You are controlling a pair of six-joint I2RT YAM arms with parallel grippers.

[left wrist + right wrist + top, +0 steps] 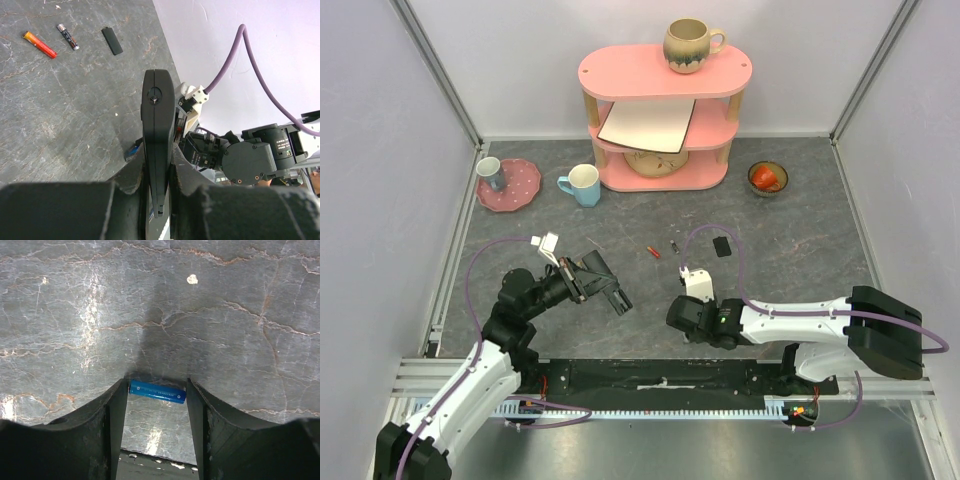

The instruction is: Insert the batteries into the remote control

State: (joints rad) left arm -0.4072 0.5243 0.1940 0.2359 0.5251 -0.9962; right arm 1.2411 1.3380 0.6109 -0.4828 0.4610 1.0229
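My left gripper (588,275) is shut on the remote control (610,288), a slim black bar held edge-up above the table; it shows between the fingers in the left wrist view (157,125). My right gripper (680,318) points down at the table. In the right wrist view its jaws (157,385) stand part open at the two ends of a blue battery (157,391) at table level. A red-orange battery (653,251) (39,44) and a dark battery (674,246) (67,37) lie on the table beyond the arms.
A small black flat piece (722,246) lies right of the batteries. At the back stand a pink shelf (665,75) with a mug (690,45), a light blue mug (582,185), a pink plate (515,190) with a cup, and a bowl (767,178).
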